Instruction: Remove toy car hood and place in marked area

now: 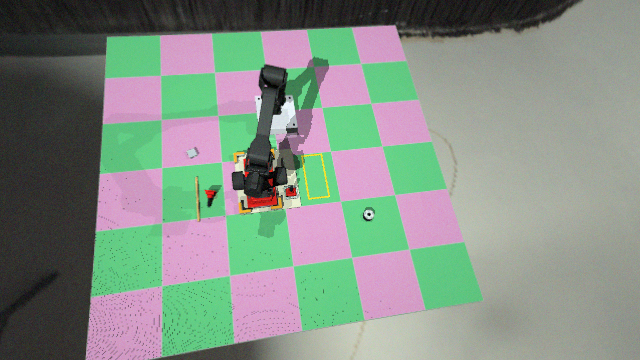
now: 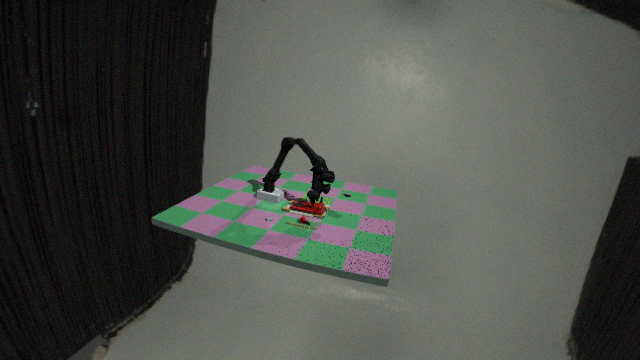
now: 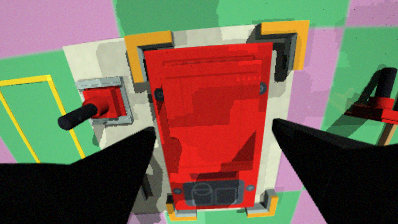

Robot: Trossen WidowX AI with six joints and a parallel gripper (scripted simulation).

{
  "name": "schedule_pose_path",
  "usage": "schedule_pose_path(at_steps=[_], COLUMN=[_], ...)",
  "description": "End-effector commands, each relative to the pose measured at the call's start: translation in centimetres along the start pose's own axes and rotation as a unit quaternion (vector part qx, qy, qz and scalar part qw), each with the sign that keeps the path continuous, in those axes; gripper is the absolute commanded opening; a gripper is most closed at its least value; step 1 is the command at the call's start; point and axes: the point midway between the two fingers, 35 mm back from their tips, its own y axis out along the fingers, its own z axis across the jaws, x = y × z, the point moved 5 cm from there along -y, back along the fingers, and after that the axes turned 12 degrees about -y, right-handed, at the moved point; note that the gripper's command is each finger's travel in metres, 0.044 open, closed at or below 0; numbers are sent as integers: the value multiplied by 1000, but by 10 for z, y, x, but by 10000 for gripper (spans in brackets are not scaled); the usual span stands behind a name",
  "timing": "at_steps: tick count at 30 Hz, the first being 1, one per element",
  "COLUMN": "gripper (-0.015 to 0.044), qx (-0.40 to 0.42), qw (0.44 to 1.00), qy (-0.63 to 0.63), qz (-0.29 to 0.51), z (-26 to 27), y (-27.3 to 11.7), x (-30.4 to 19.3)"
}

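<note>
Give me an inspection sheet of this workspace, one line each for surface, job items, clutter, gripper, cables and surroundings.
Surface: checkered table in green and pink squares.
Job's things: red toy car sits in an orange-cornered fixture on a cream base plate; hood not yet removed; yellow marked area holds nothing.
Clutter: wooden stick, small red part, grey cube, round silver part, red block with a black peg.
Gripper: gripper open, fingers either side of the car, holding nothing.
Cables: nothing seen.
Surroundings: dark curtain, pale floor.
</note>
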Motion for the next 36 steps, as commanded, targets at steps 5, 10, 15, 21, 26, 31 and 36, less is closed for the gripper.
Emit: schedule_pose_path(at_steps=[5,10,15,21,26,31,36], gripper=[440,440,440,440,440,440,440], qx=[0,0,0,0,0,0,0], qw=[1000,1000,1000,1000,1000,1000,1000], qy=[2,2,2,2,2,2,2], qz=[4,4,4,4,4,4,4], z=[0,0,0,0,0,0,0], y=[4,7,9,12,15,17,20], x=[-1,-1,-1,-1,-1,-1,-1])
